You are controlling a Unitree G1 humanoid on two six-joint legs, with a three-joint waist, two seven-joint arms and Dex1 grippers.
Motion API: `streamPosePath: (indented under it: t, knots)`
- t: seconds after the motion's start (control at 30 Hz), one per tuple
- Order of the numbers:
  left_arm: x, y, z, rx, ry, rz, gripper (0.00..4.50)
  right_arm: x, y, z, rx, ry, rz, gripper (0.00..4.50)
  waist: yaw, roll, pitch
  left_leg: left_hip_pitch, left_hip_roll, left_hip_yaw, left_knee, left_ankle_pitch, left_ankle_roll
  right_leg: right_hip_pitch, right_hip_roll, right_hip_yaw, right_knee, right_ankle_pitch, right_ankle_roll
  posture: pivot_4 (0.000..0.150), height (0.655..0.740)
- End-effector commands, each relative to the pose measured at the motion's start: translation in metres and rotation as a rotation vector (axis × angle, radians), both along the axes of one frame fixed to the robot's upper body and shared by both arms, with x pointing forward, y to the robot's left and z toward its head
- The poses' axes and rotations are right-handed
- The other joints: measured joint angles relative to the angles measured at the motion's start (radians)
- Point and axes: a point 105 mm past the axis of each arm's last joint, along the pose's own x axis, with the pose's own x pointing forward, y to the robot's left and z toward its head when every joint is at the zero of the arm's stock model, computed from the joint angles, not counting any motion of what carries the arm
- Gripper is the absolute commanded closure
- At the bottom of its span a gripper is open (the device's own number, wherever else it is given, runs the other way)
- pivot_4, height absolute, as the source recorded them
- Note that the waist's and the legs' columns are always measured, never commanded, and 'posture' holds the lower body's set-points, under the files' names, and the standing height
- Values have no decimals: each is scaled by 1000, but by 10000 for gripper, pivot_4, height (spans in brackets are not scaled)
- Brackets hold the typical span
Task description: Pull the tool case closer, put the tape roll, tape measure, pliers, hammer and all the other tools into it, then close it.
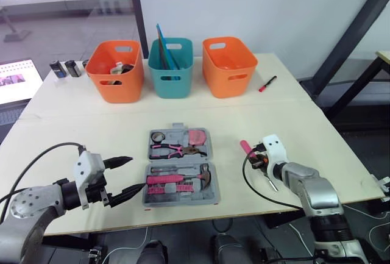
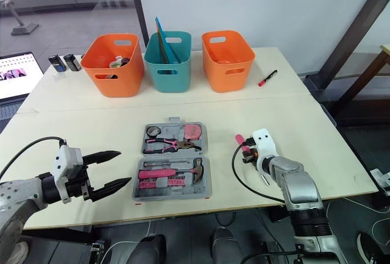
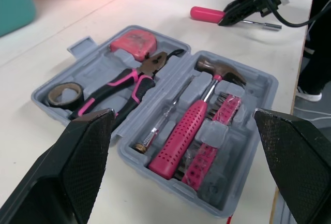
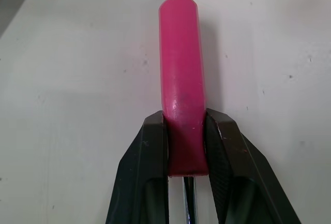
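The grey tool case (image 1: 214, 196) lies open in the middle of the table. Its far half holds a tape roll (image 3: 64, 93), pink-handled pliers (image 3: 119, 87) and a pink tape measure (image 3: 135, 42). Its near half holds a hammer (image 3: 186, 131), a thin tester screwdriver and a rack of bits. My left gripper (image 1: 138, 172) stands open just left of the case's near half, holding nothing. To the right of the case, my right gripper (image 1: 255, 156) is shut on a pink-handled screwdriver (image 4: 179, 53) low over the table, its fingers (image 4: 150, 146) clamping the handle near the metal shaft.
Along the back stand an orange bin (image 1: 116, 69), a teal bin (image 1: 171, 69) and a second orange bin (image 1: 229, 66). A red marker (image 1: 267, 83) lies at the back right. Two small dark items (image 1: 64, 69) and a laptop (image 1: 15, 81) sit at the far left.
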Motion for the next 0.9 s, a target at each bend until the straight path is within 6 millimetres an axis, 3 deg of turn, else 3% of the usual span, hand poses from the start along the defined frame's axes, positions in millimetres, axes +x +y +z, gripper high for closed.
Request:
streamPosePath:
  t: [0.03, 0.2, 0.33, 0.47, 0.57, 0.73, 0.9]
  knots:
    - [-2, 2, 5, 8, -32, 0, 0, 8, 19, 27, -34, -41, 117, 40476, -1, 0, 0, 0, 0, 0, 0, 0, 0, 0, 0, 0, 0, 0, 0, 1500, 7400]
    - [-6, 16, 6, 28, -26, 31, 0, 19, 68, 77, -197, -165, 468, 40476, -4, 3, 2, 0, 0, 0, 0, 0, 0, -2, 0, 1, 0, 0, 0, 1500, 7400]
    - [-12, 25, 3, 54, -8, 42, 0, 9, 105, 99, -410, -237, 796, 40476, 2, 4, 2, 0, 0, 0, -2, 0, 0, -3, 1, 1, 0, 0, 0, 1500, 7400]
    - [-19, 24, 1, 63, 11, 34, 0, -16, 122, 90, -651, -218, 1075, 40476, 8, 3, 2, -3, 0, 0, -3, 0, 0, -3, 0, 0, -2, -2, 2, 1500, 7400]
    - [-22, 22, 0, 58, 21, 29, 0, -34, 132, 84, -628, -117, 1160, 40476, 3, 3, 2, -3, 0, 1, -2, -1, 0, -3, -1, 1, -3, -2, 2, 1500, 7400]
    - [-33, 21, -5, 60, 66, 8, 0, -62, 166, 77, -527, 19, 1219, 40476, -5, 3, 2, -1, 1, 1, -2, -1, 0, -4, 1, 0, 0, 1, -1, 1500, 7400]
    - [-41, 22, -10, 73, 102, 3, 0, -70, 188, 67, -523, 80, 1228, 40476, 2, 3, 2, -1, 1, 1, -1, -1, 0, -5, 0, 0, 1, 0, -1, 1500, 7400]
